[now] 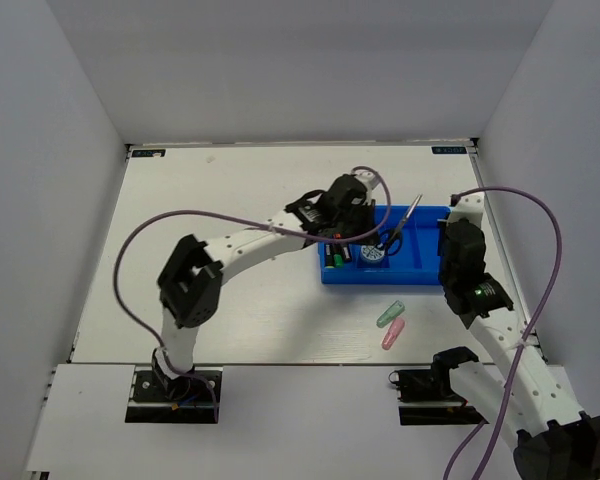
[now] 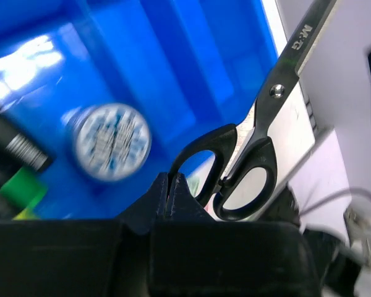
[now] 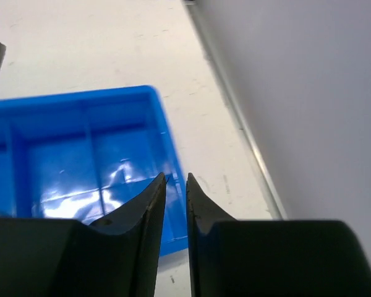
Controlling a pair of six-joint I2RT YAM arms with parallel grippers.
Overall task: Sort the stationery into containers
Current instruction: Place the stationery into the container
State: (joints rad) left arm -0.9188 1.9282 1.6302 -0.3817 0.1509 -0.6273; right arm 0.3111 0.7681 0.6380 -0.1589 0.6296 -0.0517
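Top view: blue divided bin (image 1: 410, 277) on the right half of the surface (image 1: 230, 190), close to the right edge and roughly midway between the far and near edges.

Black-handled scissors (image 2: 253, 142) held in the air above the bin by the left gripper, handles at its fingertips, closed blades slanting up and out over the far rim toward the far right corner.

Round blue-and-white disc (image 2: 111, 141) flat in the compartment just left of the scissors handles. Black markers (image 1: 336, 258) with green and yellow ends in the leftmost compartment.

Pale green piece (image 1: 390, 314) and pale pink piece (image 1: 392, 336) outside the bin, side by side on the bare surface between the bin and the near edge, the pink one nearer that edge.

Left gripper (image 2: 173, 185) over the middle of the bin, fingers pressed fully together, tips right at the left handle loop of the scissors. Loop pinched between the fingertips.

Right gripper (image 3: 176, 179) above the right end of the bin, fingers only a narrow slit apart, in line with the right end wall. Contact with the wall not determinable.
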